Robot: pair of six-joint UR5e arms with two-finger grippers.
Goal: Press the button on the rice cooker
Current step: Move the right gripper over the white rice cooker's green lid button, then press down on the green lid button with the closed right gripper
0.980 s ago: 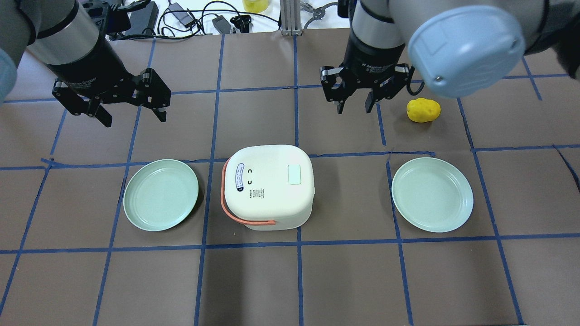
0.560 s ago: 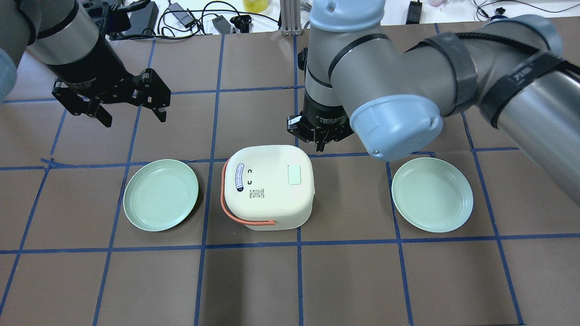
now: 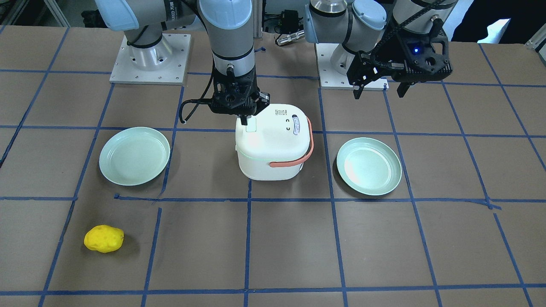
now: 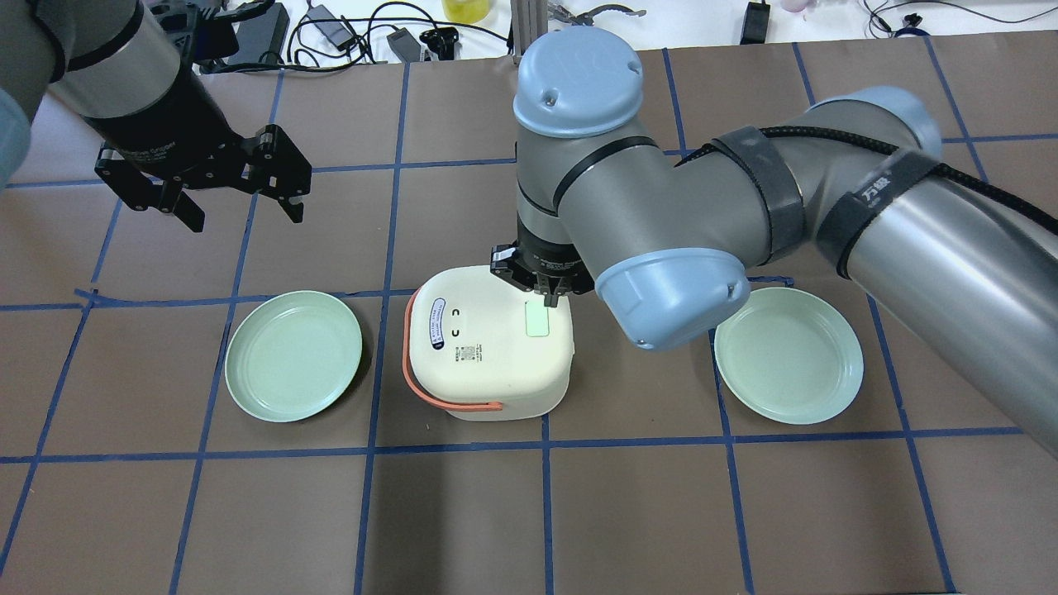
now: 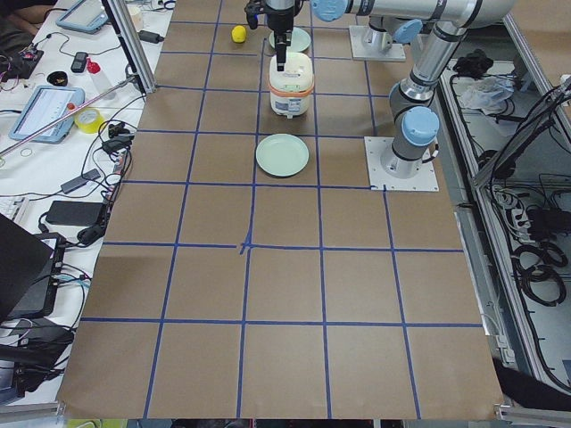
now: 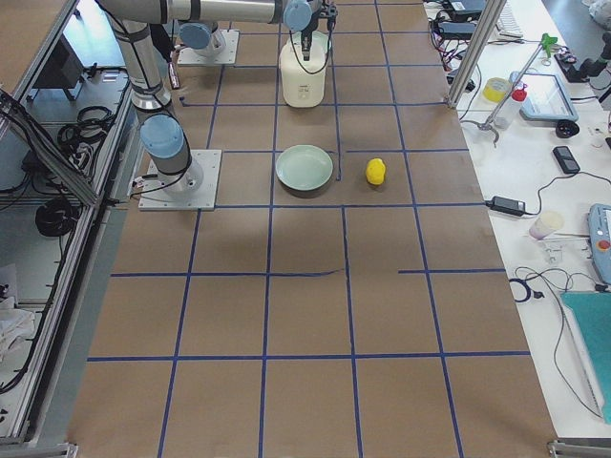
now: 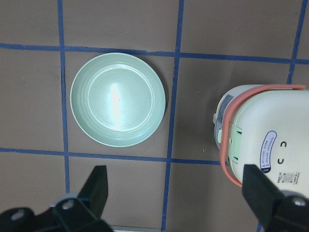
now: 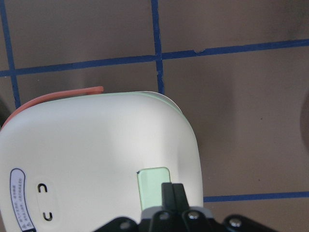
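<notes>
A cream rice cooker [image 4: 488,347] with an orange handle stands mid-table; its pale green button [image 4: 538,319] is on the lid. My right gripper [image 4: 547,299] is shut, its fingertips at the button's far edge. It shows over the button [image 3: 251,125] in the front view [image 3: 244,120] and in the right wrist view [image 8: 172,190], where the button [image 8: 152,186] lies just beyond the tips. My left gripper [image 4: 242,213] is open and empty, hovering far to the cooker's left, also in the left wrist view [image 7: 174,193].
Two pale green plates [image 4: 294,354] [image 4: 788,354] lie either side of the cooker. A yellow potato-like object [image 3: 103,238] lies on the far right of the table. Cables and devices [image 4: 331,33] lie along the back edge.
My right arm has swung in from the back right, its gripper shutting and coming down over the cooker's lid to the button. The left arm has not moved.
</notes>
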